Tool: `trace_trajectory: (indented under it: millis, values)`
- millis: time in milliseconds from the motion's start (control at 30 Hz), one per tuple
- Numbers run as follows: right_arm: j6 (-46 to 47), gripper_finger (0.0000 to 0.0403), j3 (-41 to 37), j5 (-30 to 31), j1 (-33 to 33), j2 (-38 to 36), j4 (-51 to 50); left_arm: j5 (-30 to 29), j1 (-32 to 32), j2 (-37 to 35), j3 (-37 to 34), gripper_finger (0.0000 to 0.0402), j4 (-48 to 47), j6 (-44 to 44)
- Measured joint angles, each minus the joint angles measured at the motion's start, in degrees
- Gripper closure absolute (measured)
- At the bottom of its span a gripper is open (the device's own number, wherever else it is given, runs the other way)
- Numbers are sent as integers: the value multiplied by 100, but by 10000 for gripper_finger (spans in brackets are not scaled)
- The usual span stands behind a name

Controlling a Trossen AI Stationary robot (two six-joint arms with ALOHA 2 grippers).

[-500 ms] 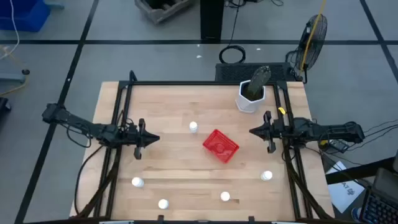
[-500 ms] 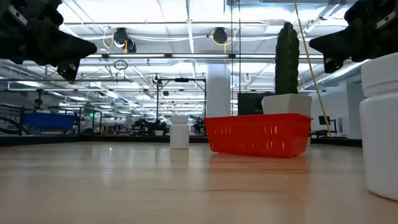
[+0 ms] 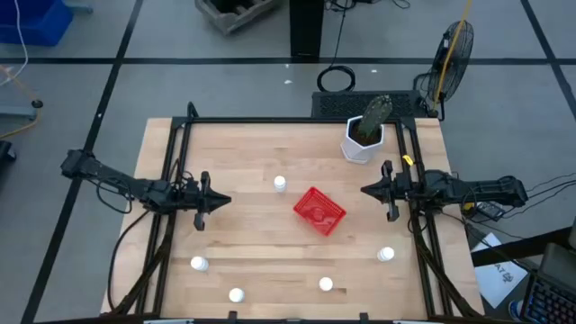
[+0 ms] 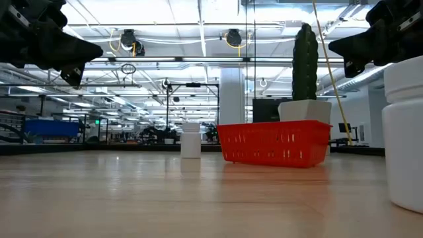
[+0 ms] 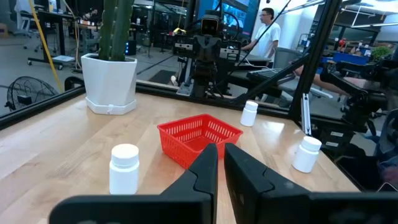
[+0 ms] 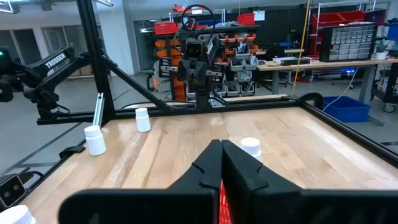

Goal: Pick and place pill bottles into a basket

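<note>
Pill bottles (image 3: 280, 184) stand scattered around the red basket (image 3: 319, 211) (none inside yet); left tool (image 3: 222, 201) and right tool (image 3: 364, 190), both closed and empty, wait above the tabletop (image 3: 252, 234).

You see two slim black jointed arms; the left gripper (image 3: 222, 201) and right gripper (image 3: 364, 190) end in dark wedge-shaped fingers.
</note>
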Motion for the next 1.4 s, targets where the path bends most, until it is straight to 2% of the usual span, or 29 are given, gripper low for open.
trace_trajectory:
  millis: [1167,1300,1400]
  values:
    - [0,403,2,0,1,2,29,-1,-1,0,0,369,0,0]
    - [43,403,0,137,2,44,609,-1,-1,1,1,369,0,0]
    - [396,403,0,-146,12,50,1279,-1,-1,0,1,369,0,0]
